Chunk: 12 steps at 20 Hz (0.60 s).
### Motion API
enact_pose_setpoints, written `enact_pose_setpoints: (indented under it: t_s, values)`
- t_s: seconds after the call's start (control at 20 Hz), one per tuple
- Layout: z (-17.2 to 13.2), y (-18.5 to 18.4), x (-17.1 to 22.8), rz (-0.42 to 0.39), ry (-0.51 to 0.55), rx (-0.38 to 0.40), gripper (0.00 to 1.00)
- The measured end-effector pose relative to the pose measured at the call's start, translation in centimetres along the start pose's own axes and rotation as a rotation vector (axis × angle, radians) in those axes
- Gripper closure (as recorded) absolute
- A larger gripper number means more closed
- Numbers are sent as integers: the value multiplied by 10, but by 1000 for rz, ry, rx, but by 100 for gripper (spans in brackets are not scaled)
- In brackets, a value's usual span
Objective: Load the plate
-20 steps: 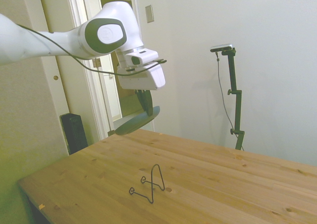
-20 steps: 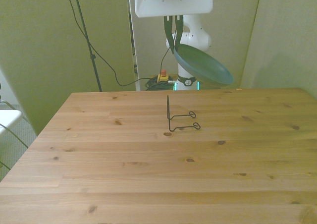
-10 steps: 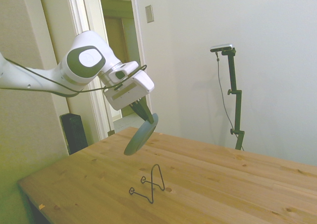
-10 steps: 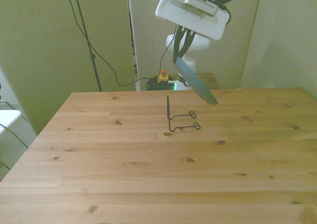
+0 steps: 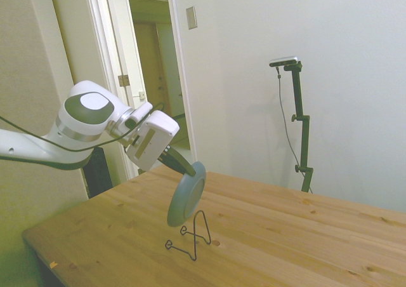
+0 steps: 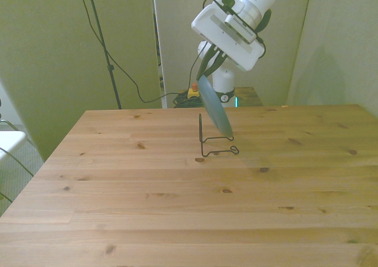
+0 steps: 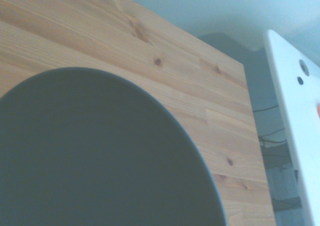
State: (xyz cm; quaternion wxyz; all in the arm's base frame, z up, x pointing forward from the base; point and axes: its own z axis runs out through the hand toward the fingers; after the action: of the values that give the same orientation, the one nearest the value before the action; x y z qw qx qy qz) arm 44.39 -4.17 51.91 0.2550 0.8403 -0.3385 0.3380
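The dark teal-grey plate hangs tilted nearly on edge, just above the thin black wire stand on the wooden table. My gripper is shut on the plate's upper rim. In the side view the plate's lower edge is close above the stand's front hooks. The plate fills the lower left of the wrist view, with table planks behind it.
An open doorway lies behind the arm in the side view. A black box stands on the floor beside the table. Cables and a red button sit on a wooden surface past the table's far edge.
The arm has come down and swung the plate to a steeper tilt. It now hangs right over the wire stand.
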Motion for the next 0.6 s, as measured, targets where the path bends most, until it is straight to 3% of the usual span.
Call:
enact_pose_setpoints:
  t_s: [0.6]
  values:
    - [17,-24,-43,43,21,-42,100]
